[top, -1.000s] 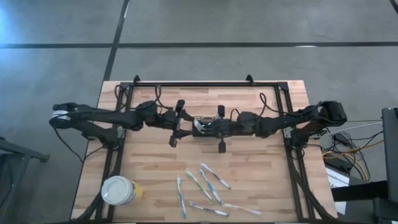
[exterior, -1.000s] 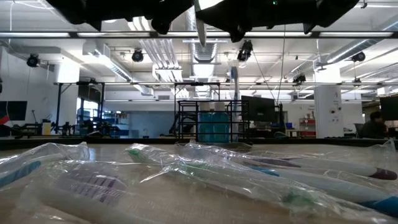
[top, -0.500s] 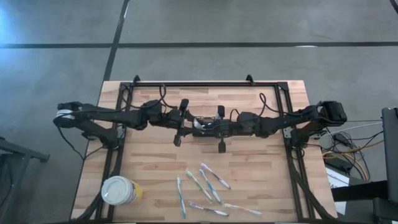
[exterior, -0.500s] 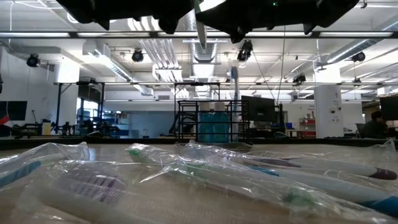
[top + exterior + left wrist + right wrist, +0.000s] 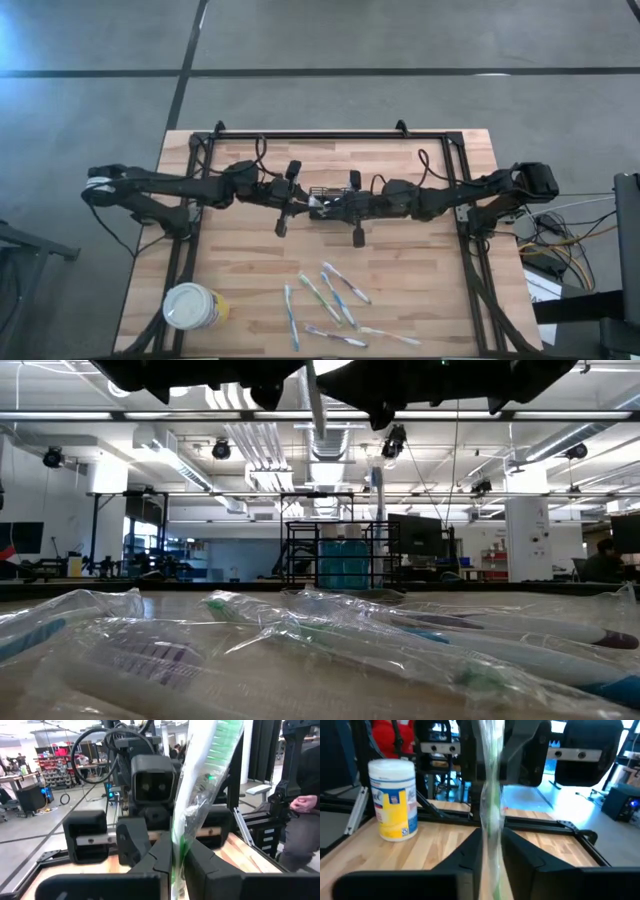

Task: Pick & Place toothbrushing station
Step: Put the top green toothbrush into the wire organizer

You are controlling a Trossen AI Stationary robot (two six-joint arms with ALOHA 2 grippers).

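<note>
1. left gripper is pressed together on a plastic-wrapped toothbrush above the middle of the surface, nose to nose with the right gripper.
2. the same toothbrush runs through the right gripper; whether it pinches the wrap or is spread off it cannot be told.
3. the toothbrush's long axis stands near upright, slightly tilted: from table height it shows as a pale strip hanging below the arms. its green bristles lie on the length beyond the left gripper.
4. the toothbrushing station cannot be made out for certain; from above, a small dark slatted shape sits just beside where the grippers meet.
5. the surface is pale wood planks in a black frame. loose wrapped toothbrushes lie scattered on its near part, well apart from the grippers, and a white wipes canister with a white lid stands upright at the near corner on the left arm's side.
6. around it: grey concrete floor with dark lines, strip lights, racks, and a person standing beside the frame.
</note>
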